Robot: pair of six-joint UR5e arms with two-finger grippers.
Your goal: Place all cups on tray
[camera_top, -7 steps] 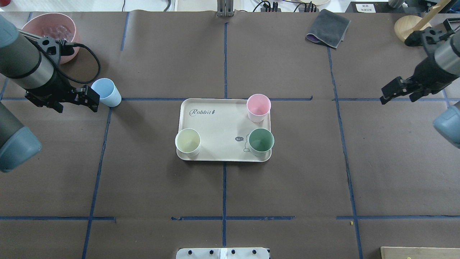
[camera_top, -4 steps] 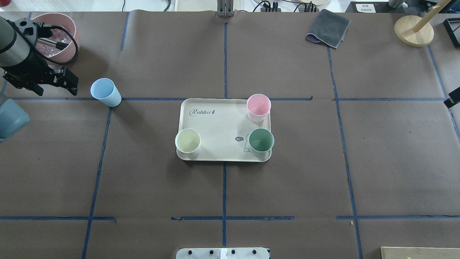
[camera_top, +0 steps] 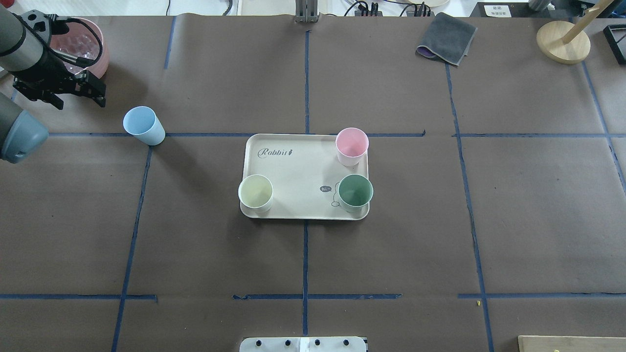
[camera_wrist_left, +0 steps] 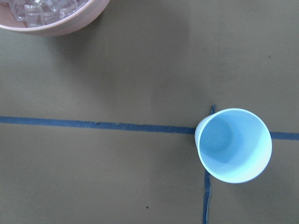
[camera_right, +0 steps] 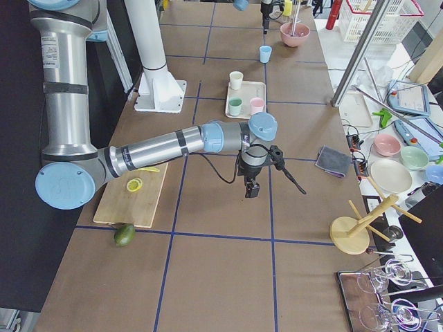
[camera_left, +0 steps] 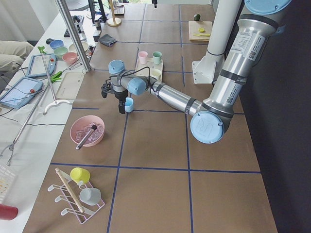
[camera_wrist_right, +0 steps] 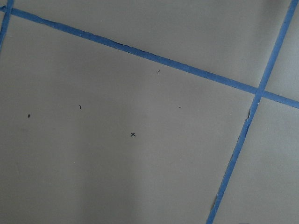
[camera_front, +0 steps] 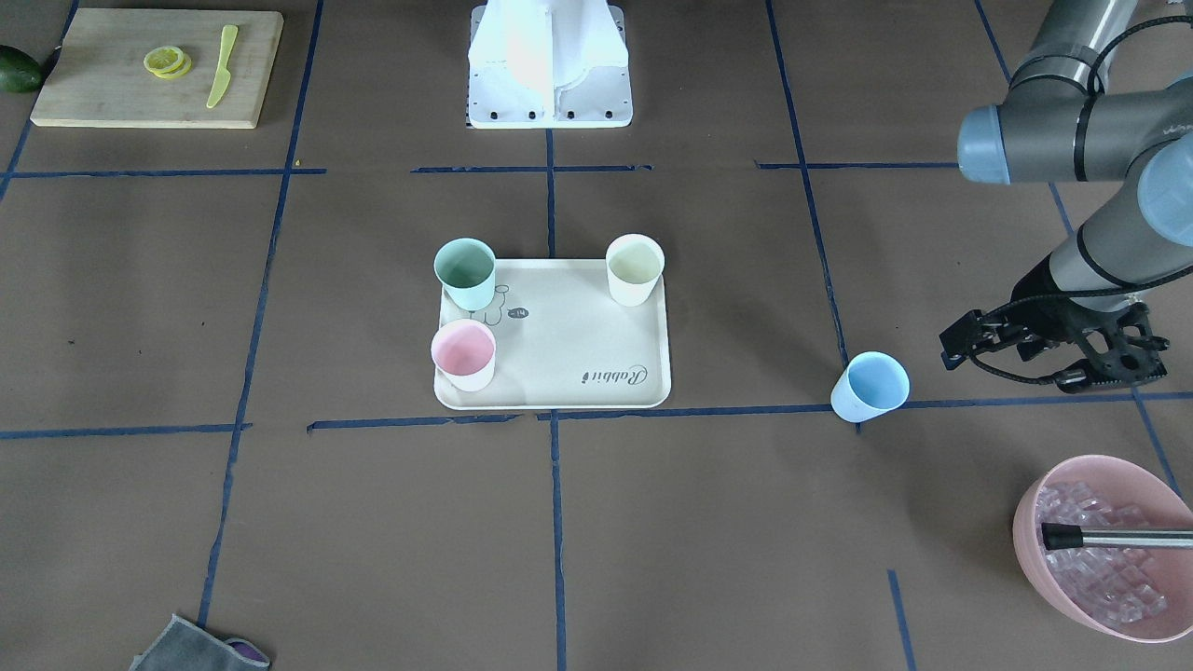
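The cream-beige tray point(camera_top: 298, 166) lies mid-table, also in the front view point(camera_front: 569, 345). On it stand the pink cup point(camera_top: 351, 145), the green cup point(camera_top: 355, 191) and the cream-white cup point(camera_top: 255, 192). The light blue cup point(camera_top: 143, 124) stands upright on the table left of the tray, on a blue tape line point(camera_wrist_left: 233, 144). My left gripper point(camera_top: 99, 93) hangs open and empty behind and left of the blue cup, apart from it point(camera_front: 951, 337). My right gripper point(camera_right: 250, 188) shows only in the exterior right view, far from the tray; it is open and empty.
A pink bowl point(camera_top: 100, 46) of clear cubes with a metal handle point(camera_front: 1118, 538) in it sits just behind my left gripper. A grey cloth point(camera_top: 446, 39) and a wooden stand point(camera_top: 562, 41) are at the far right. A cutting board point(camera_front: 149, 102) lies by the robot's base.
My left arm has moved toward the back and left, and is near the blue cup. My right arm has left the overhead view. No cup has moved.
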